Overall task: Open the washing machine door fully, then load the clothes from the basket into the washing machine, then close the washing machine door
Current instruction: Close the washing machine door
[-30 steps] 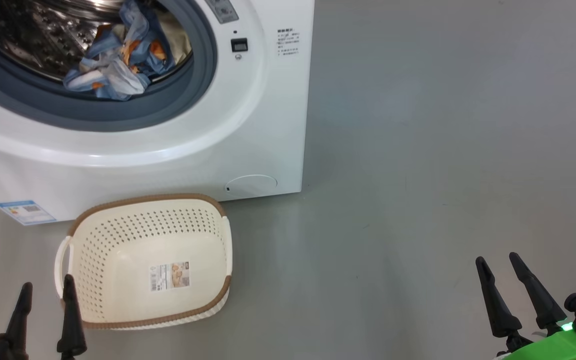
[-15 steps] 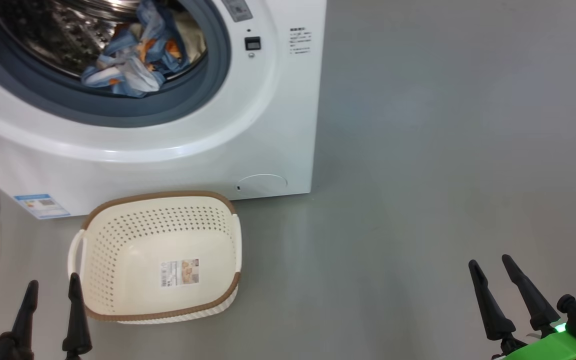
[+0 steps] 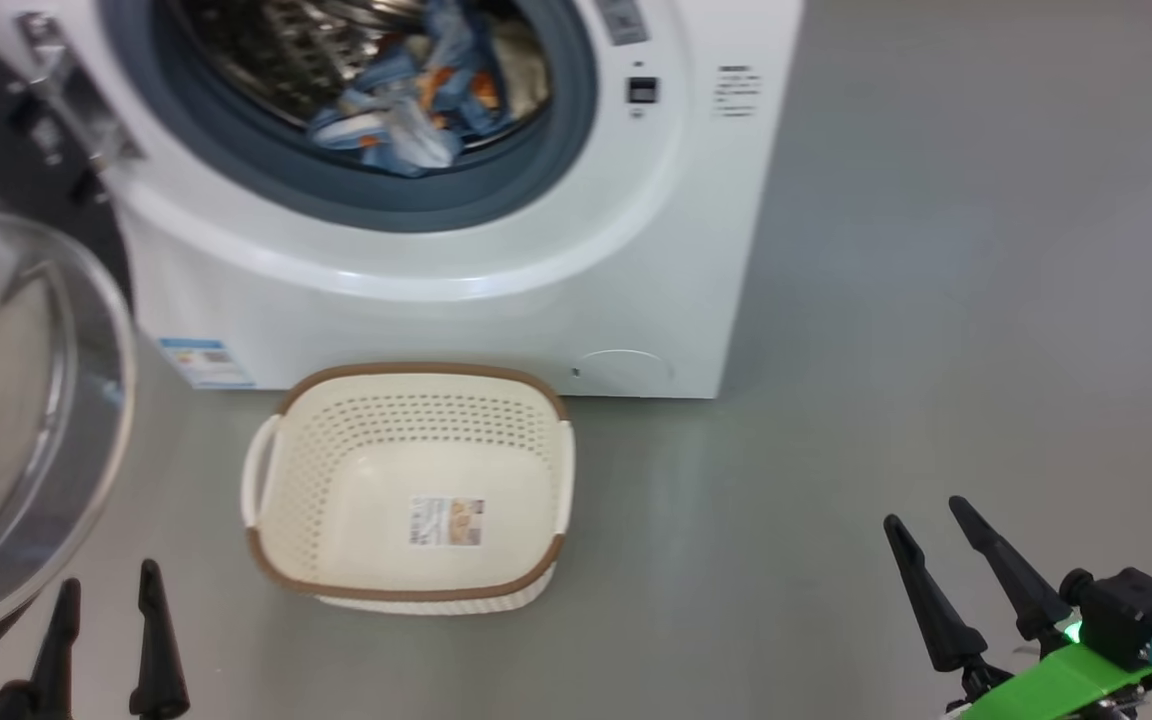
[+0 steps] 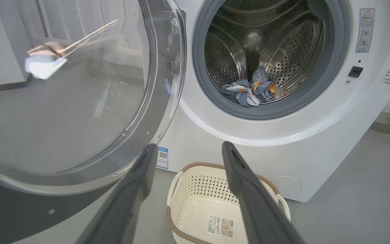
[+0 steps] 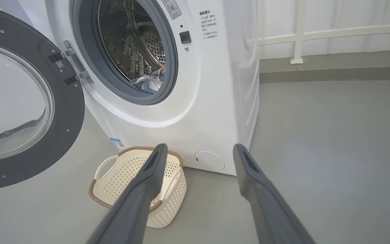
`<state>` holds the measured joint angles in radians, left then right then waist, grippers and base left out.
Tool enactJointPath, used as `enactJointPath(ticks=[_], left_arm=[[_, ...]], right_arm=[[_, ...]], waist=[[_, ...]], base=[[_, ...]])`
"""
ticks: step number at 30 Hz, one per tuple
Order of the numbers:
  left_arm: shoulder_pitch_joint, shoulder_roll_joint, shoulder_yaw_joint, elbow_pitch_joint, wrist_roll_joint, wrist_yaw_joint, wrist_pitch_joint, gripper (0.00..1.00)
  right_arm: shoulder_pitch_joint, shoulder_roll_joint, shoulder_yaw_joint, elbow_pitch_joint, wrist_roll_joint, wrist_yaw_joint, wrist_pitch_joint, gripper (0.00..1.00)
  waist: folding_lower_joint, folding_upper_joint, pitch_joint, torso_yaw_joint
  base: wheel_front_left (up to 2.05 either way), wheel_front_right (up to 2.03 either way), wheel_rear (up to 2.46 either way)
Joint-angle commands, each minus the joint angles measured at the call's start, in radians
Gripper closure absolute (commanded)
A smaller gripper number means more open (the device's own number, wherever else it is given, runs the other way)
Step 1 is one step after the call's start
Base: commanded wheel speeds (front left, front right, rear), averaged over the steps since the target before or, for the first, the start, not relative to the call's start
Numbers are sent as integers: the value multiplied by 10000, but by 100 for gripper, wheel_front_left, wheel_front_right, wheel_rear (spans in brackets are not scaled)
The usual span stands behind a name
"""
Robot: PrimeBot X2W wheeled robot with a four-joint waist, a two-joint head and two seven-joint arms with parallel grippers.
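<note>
The washing machine door (image 3: 86,420) stands swung wide open at the left of the washing machine (image 3: 456,320). The clothes (image 3: 406,110) lie heaped at the front of its drum. The basket (image 3: 416,372) sits empty on the floor (image 3: 836,400) just before the machine. The left end effector (image 3: 109,577) and the right end effector (image 3: 924,510) hang with fingers spread, holding nothing.

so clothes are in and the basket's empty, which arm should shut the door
Probably left. The open door hangs on the robot's left, just above the open left gripper; the right gripper, also open, sits far over on the other side of the basket.
</note>
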<state>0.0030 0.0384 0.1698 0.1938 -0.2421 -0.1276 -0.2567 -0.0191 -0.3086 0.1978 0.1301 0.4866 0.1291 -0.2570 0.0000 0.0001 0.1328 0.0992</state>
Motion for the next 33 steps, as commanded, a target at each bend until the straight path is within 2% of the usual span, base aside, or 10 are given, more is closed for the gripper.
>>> enactJointPath(ticks=[1, 10, 20, 26, 33], left_arm=[[54, 147, 361, -177, -76, -31, -51, 0], [147, 121, 337, -73, -510, 72, -51, 0], [373, 119, 16, -151, -853, 348, -51, 0], [561, 119, -76, -211, -954, 453, -51, 0], [673, 119, -117, -281, -1000, 490, -51, 0]], right_arm=[[-244, -225, 265, -183, 73, 16, -48, 0], [-825, -508, 1035, 3, 167, 16, -48, 0], [-1013, -592, 1418, 172, 283, 16, -48, 0], [-1136, -563, 1692, 258, 328, 16, -48, 0], [-1288, -520, 1834, 358, 372, 16, -48, 0]], waist=[[0, -1, -33, 659], [0, -1, -63, 2061], [0, -1, -168, 3371], [0, -1, -277, 3844], [0, -1, -361, 4054]], base=[[0, 0, 0], [0, 0, 0], [0, 0, 0], [0, 0, 0], [0, 0, 0]])
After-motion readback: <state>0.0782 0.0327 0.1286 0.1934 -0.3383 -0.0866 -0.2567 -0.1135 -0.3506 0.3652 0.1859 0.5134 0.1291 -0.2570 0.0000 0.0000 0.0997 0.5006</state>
